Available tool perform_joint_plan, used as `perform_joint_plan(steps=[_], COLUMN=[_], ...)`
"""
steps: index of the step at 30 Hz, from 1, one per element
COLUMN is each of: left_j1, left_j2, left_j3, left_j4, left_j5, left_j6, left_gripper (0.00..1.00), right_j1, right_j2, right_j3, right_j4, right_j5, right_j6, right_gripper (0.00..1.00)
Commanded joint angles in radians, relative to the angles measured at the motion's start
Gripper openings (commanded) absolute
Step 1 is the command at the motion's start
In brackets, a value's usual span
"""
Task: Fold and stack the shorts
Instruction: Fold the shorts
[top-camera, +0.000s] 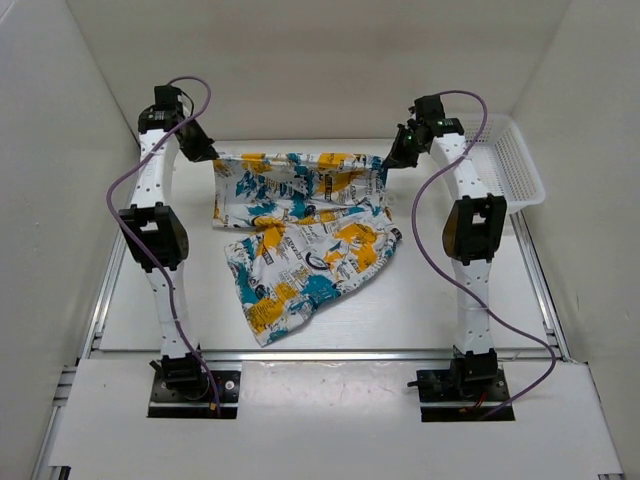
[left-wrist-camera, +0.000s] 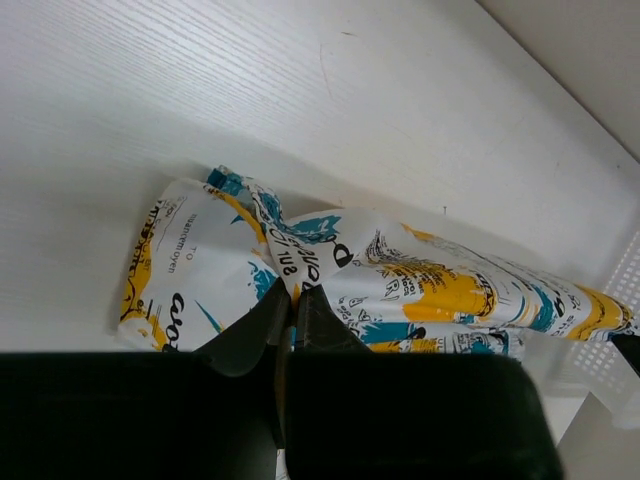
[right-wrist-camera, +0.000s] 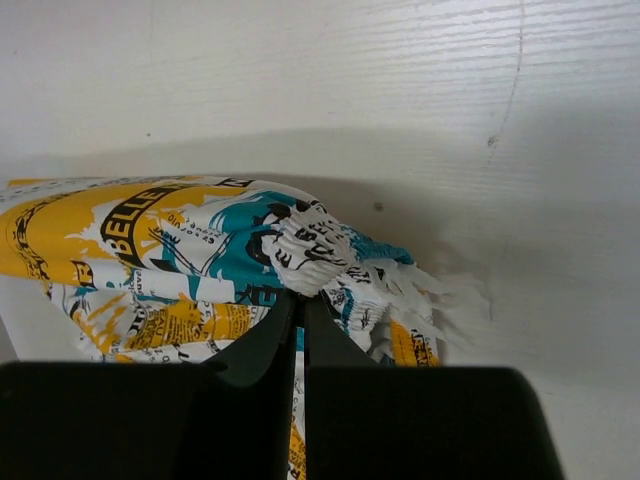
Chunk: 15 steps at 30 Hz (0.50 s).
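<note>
Pinching the shorts (top-camera: 300, 235) with my left tool (top-camera: 207, 153) and right tool (top-camera: 393, 160), cloth stretched between them; fold looks barely begun, stacking not yet done.

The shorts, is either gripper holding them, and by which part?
Yes, both. The left gripper pinches the far left corner of the shorts, and the right gripper pinches the far right corner.
</note>
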Motion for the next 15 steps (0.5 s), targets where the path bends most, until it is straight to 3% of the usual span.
perform_joint_plan(steps=[1,7,15], left_j1=[0.038,0.000,-0.145], left_j2=[-0.128,-0.336,-0.770], left_j3=[0.028,-0.188,-0.714], left_j4=[0.042,0.062,0.105], left_j5=[-0.072,-0.103,-0.177], left_j6=[0.020,0.049,0.022], left_gripper=[0.10,0.10,0.10], right_j1=[-0.026,-0.026,-0.004], right_j2=[-0.032,-0.220,-0.516], right_j3=[0.031,-0.190,-0.580], right_j4=[-0.017,0.026,0.096], right_j5=[0.024,-0.008,0.037], right_j6=[-0.028,-0.050,-0.068], right_gripper=[0.00,0.00,0.00])
